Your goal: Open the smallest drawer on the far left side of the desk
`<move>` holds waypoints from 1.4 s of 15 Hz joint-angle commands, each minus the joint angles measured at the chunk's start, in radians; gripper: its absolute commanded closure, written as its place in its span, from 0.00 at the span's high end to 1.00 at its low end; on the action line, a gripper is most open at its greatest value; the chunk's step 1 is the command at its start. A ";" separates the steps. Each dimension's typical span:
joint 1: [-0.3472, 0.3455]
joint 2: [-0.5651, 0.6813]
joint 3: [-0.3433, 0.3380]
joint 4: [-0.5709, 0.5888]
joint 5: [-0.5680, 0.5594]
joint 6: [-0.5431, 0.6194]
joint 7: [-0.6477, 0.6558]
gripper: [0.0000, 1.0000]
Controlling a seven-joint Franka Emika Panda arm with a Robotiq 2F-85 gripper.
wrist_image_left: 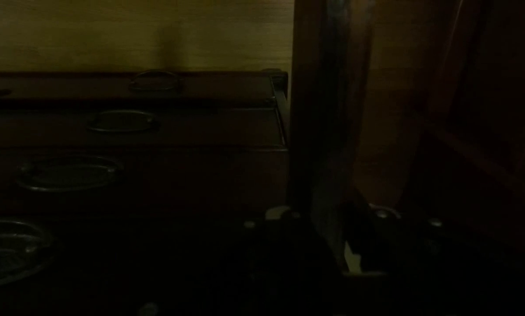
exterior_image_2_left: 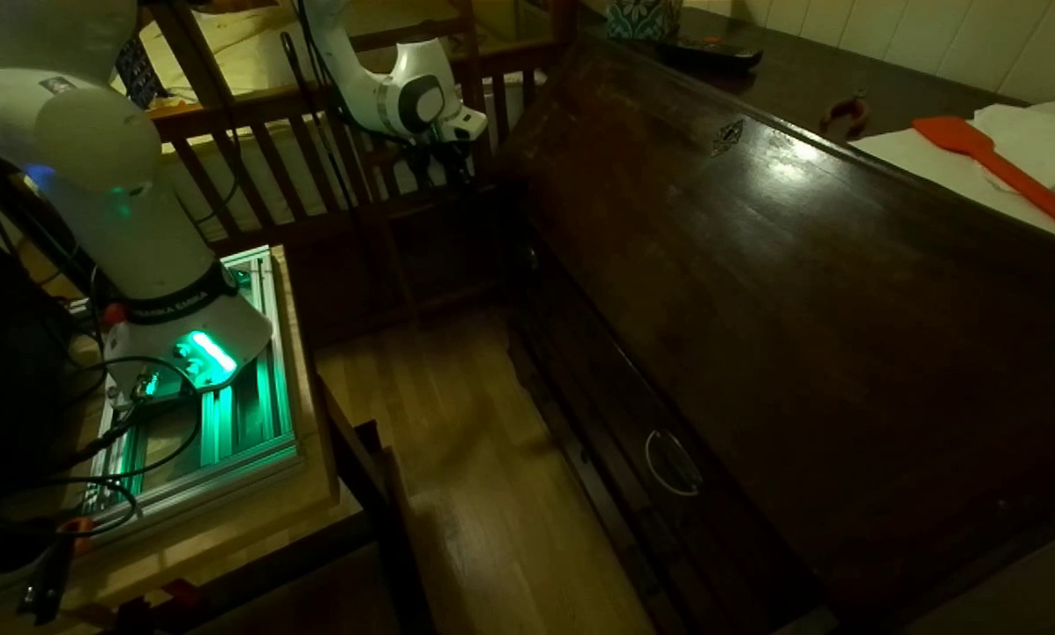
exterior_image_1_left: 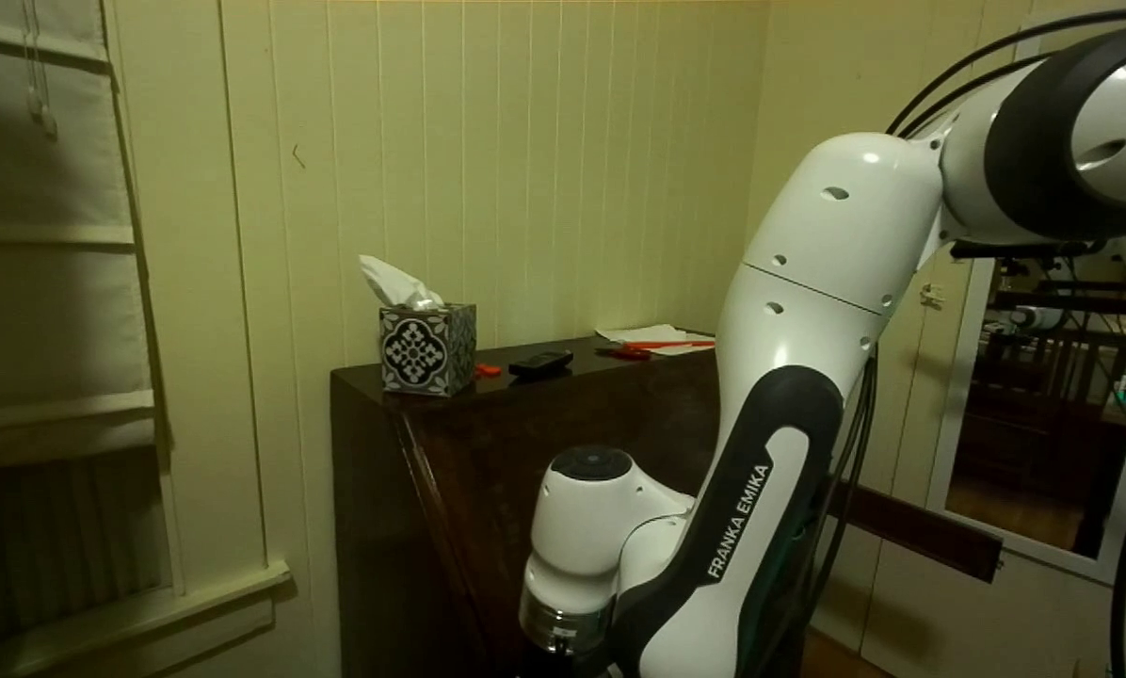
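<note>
The dark brown slant-front desk [exterior_image_1_left: 582,414] shows in both exterior views [exterior_image_2_left: 801,309]. Oval metal pulls line its front, such as the top drawer's pull [exterior_image_2_left: 673,463]; more pulls [wrist_image_left: 71,173] are at left in the wrist view. My gripper [exterior_image_2_left: 444,172] is beside the desk's far front corner in an exterior view, its dark fingers apart. In the wrist view, the gripper [wrist_image_left: 332,215] has a dark strip of wood [wrist_image_left: 328,109] between its fingers, beside the drawers' end. Whether the strip is the smallest drawer is too dark to tell. The strip is held.
A tissue box [exterior_image_1_left: 422,348], a black remote [exterior_image_1_left: 540,363], a red spatula [exterior_image_2_left: 991,159] and white paper [exterior_image_1_left: 657,335] lie on the desk top. A slatted wooden rail [exterior_image_2_left: 307,159] stands beyond the gripper. A brown board [exterior_image_1_left: 930,537] juts out at right.
</note>
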 commanded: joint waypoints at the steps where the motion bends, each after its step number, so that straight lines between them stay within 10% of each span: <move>1: -0.002 0.016 0.021 0.019 0.058 0.002 -0.040 0.06; 21: -0.148 -0.024 0.256 0.019 0.233 -0.343 -0.188 0.06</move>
